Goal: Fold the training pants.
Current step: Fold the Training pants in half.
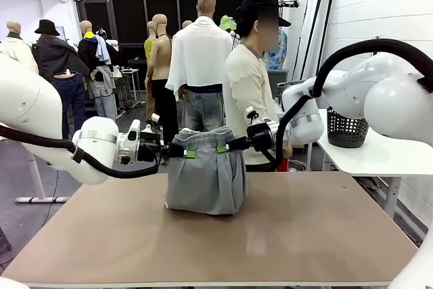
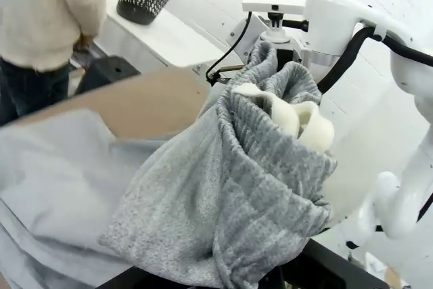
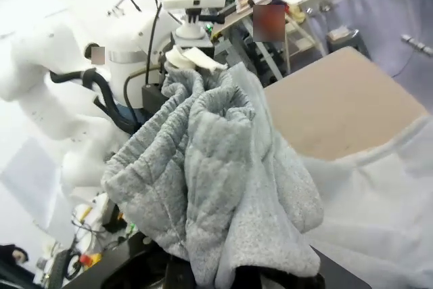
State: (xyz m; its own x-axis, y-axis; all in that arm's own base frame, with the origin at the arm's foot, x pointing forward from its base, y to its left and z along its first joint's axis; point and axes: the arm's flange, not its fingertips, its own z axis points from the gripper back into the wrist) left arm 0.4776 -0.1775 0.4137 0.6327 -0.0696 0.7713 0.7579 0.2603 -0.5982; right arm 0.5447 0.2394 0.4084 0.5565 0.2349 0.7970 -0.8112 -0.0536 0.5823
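The light grey training pants (image 1: 205, 174) hang over the middle of the table, held up by the gathered waistband, with the lower part bunched on the tabletop. My left gripper (image 1: 186, 153) is shut on the waistband's left end. My right gripper (image 1: 223, 147) is shut on its right end. In the left wrist view the bunched waistband (image 2: 257, 167) covers my fingers, and the right arm stands beyond it. The right wrist view has the gathered grey fabric (image 3: 216, 187) piled over its fingers, with the left arm behind.
The brown table (image 1: 318, 235) has free room left, right and in front of the pants. A person (image 1: 250, 86) in a cream top stands at the far edge. A white side table (image 1: 369, 157) with a black basket (image 1: 346, 130) stands at the right.
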